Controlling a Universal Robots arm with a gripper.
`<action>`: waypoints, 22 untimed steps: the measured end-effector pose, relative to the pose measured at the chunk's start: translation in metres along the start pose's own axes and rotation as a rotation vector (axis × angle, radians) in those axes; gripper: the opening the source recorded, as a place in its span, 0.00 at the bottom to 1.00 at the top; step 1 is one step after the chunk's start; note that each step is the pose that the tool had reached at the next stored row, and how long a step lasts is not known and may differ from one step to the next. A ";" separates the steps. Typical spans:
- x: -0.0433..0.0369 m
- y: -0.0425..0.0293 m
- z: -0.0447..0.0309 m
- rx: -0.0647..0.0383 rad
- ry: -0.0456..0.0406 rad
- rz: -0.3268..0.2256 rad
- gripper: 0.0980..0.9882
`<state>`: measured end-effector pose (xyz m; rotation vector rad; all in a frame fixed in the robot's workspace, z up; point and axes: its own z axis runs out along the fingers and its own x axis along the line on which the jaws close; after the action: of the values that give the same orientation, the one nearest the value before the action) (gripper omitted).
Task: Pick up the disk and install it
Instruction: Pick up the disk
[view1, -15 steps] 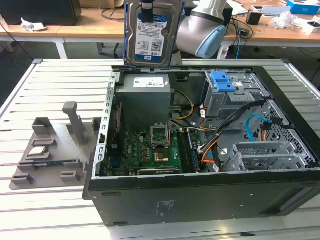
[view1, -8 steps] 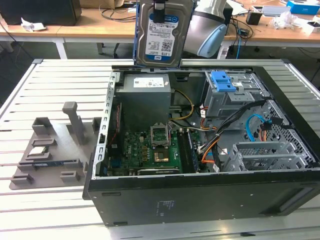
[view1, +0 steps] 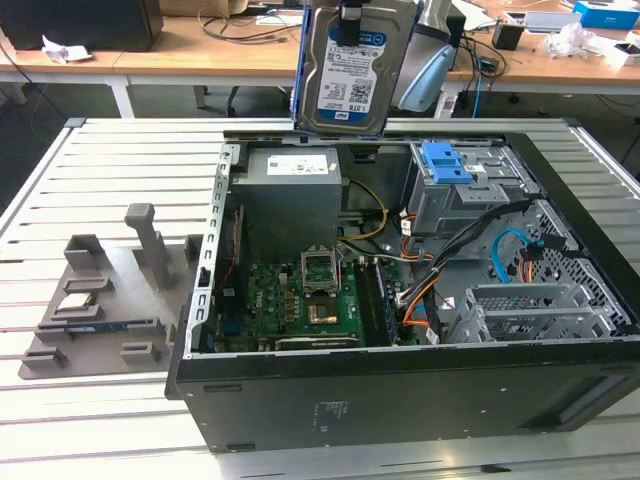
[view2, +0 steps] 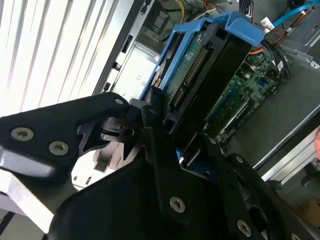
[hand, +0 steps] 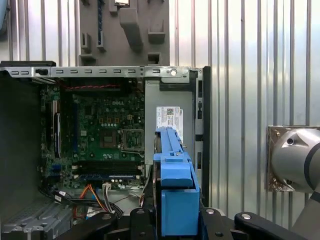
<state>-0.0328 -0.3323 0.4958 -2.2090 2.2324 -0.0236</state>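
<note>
We are seeing the disk (hand: 176, 190) edge-on, clamped in the end effector (hand: 176, 224), hanging above the open computer case (hand: 125, 72), its green motherboard (hand: 100, 130) showing, the slatted table (hand: 250, 75) lying underneath.

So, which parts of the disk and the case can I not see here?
The disk's upper end: exterior view, cut off by the upper edge.
The disk's label: first wrist view, the disk is edge-on.
The disk's gripped end: second wrist view, covered by the gripper.
The case's floor: exterior view, partly behind its near wall.
</note>
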 end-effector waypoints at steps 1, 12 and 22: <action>0.0000 -0.0040 0.0001 0.000 -0.0001 0.000 0.30; -0.0003 -0.0319 0.0004 0.000 -0.0001 0.000 0.30; -0.0007 -0.0632 0.0009 0.000 -0.0002 0.000 0.30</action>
<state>0.0304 -0.3323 0.4957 -2.2089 2.2324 -0.0235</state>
